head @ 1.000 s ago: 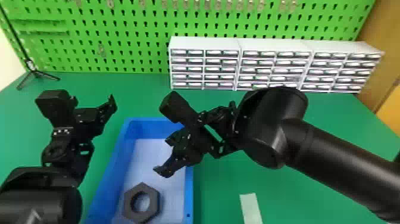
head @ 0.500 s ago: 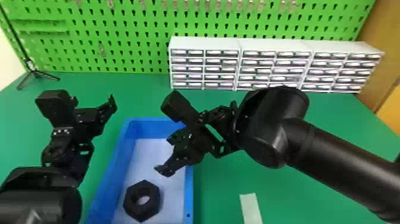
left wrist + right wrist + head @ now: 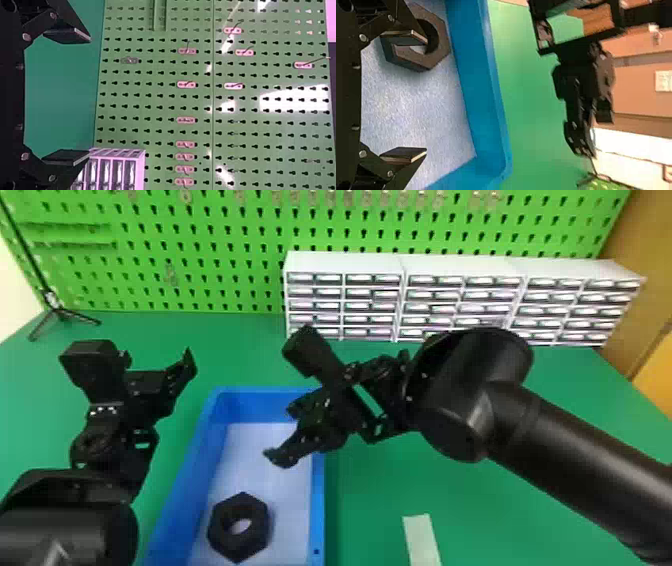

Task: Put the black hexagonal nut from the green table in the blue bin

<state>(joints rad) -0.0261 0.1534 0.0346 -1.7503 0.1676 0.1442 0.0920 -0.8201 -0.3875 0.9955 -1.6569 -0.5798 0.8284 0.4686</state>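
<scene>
In the head view the black hexagonal nut (image 3: 240, 550) lies flat on the pale floor of the blue bin (image 3: 317, 500), toward its near end. My right gripper (image 3: 286, 434) is over the bin, beyond the nut and above it, its fingers apart and holding nothing. The right wrist view has this gripper (image 3: 426, 95) open above the bin floor, one finger overlapping the nut (image 3: 428, 61) in the picture. Left of the bin, my left gripper (image 3: 158, 358) hangs above the green table (image 3: 375, 490); in its wrist view the gripper (image 3: 90, 96) is open and empty, facing the pegboard.
White drawer cabinets (image 3: 345, 265) stand along the table's back, before the green pegboard (image 3: 225, 265). A small black tripod (image 3: 60, 310) is at the back left. A pale strip (image 3: 422, 540) lies on the table right of the bin.
My right gripper has risen and moved slightly away from the nut. The nut has shifted a little and come to rest in the bin. My left gripper has hardly moved.
</scene>
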